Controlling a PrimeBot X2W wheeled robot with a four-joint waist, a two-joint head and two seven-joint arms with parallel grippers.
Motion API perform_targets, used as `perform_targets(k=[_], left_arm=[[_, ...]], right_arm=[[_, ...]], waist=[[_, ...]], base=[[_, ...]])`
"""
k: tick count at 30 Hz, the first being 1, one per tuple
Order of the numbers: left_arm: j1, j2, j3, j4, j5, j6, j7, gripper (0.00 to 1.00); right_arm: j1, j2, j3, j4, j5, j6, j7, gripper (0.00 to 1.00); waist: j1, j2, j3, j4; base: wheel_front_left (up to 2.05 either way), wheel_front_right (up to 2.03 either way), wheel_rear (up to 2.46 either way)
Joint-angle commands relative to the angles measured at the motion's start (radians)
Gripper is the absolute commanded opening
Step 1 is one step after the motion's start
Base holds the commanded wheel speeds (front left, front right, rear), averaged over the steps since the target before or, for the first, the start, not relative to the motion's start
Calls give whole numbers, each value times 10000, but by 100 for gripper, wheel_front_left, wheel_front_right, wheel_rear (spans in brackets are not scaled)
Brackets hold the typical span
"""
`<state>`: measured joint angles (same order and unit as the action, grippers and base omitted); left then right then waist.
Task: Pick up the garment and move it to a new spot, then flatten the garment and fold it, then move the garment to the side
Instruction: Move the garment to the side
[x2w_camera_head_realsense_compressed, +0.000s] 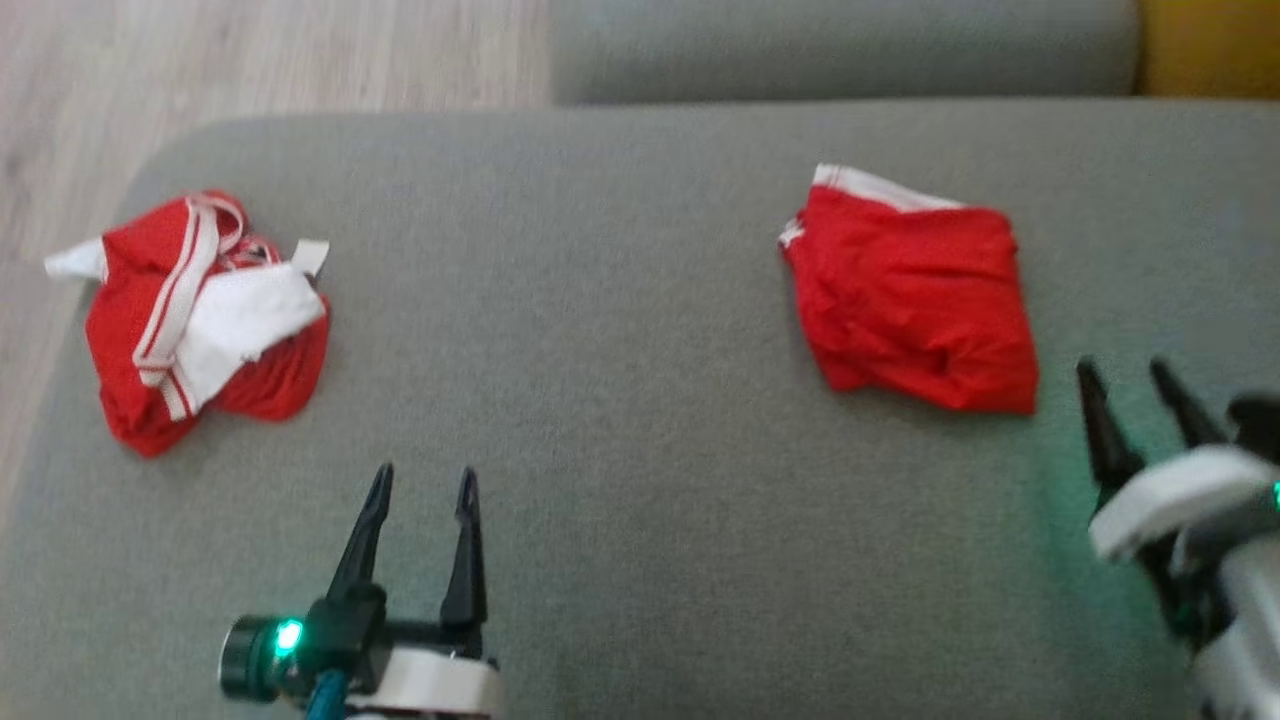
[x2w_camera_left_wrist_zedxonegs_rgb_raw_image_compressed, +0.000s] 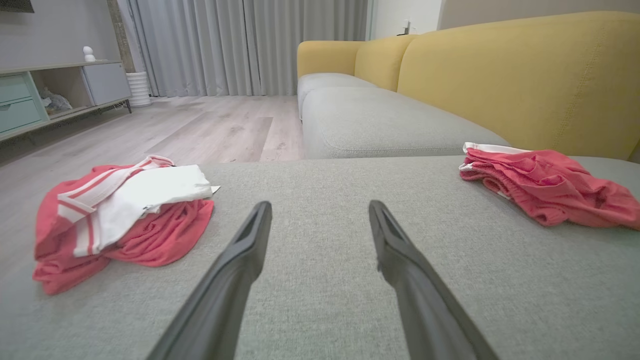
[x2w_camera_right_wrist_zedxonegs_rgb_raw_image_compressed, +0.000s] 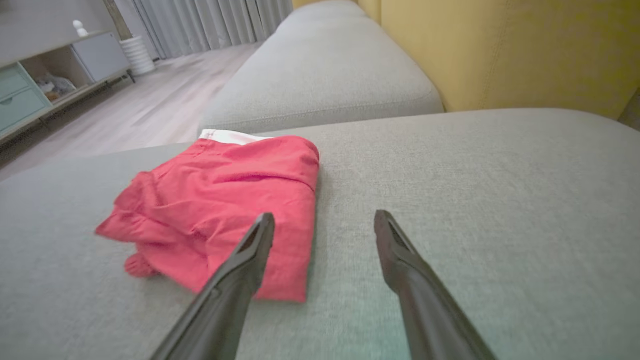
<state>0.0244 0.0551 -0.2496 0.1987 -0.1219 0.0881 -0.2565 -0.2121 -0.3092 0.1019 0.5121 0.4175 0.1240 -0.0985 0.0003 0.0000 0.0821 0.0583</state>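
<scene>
Jaws left and right stand apart, empty; crumpled garment (x2w_camera_head_realsense_compressed: 200, 310) bunched over itself, its shape unclear.

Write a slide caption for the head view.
Open left pincer and right pincer above grey cushion; crumpled red-and-white garment left, folded red garment right.

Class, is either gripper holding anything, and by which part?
Nothing is held: the left gripper and right gripper are open; the red-and-white garment and red garment lie on the cushion.

Matt woven cushion (x2w_camera_head_realsense_compressed: 640, 300), seemingly soft garment (x2w_camera_head_realsense_compressed: 915, 300)
</scene>
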Motion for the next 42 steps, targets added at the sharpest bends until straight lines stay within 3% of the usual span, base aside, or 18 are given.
perform_targets(k=[1,9,17,18,19,22,31,42], left_arm=[[-542,-44,187,-362,80,44,-53,100],[-1278,-47,-243,-527,-65,161,-53,100],[-1713,-48,-423,-534,-119,272,-53,100],[-1739,-48,-445,-518,-142,299,-53,100],[-1764,-48,-472,-507,-168,313,-53,100],[-1794,-48,-520,-487,-168,320,-53,100],[-2168,-43,-307,-669,198,117,-53,100],[-3049,-44,-221,-1007,508,-36,-53,100]], right_arm=[[-673,-394,288,-64,353,67,303,100],[-2536,-1219,1076,1375,1645,67,1621,100],[-3481,-1046,2353,2726,2220,67,1757,100],[-3520,-1018,2506,2800,2302,67,1658,39],[-3547,-1029,2662,2845,2371,67,1510,0],[-3580,-1246,3097,2980,2581,67,1174,0],[-4359,-3253,3675,3605,2726,67,832,0],[-5191,-5793,3649,4441,2145,67,580,0]], waist=[[-3,0,616,196],[-3,0,1566,537],[-3,0,2059,678],[-3,0,2065,651],[-3,0,2064,614],[-3,0,2027,401],[-3,0,2888,-649],[-3,0,4277,-951]], base=[[0,0,0],[0,0,0],[0,0,0],[0,0,0],[0,0,0],[0,0,0],[0,0,0],[0,0,0]])
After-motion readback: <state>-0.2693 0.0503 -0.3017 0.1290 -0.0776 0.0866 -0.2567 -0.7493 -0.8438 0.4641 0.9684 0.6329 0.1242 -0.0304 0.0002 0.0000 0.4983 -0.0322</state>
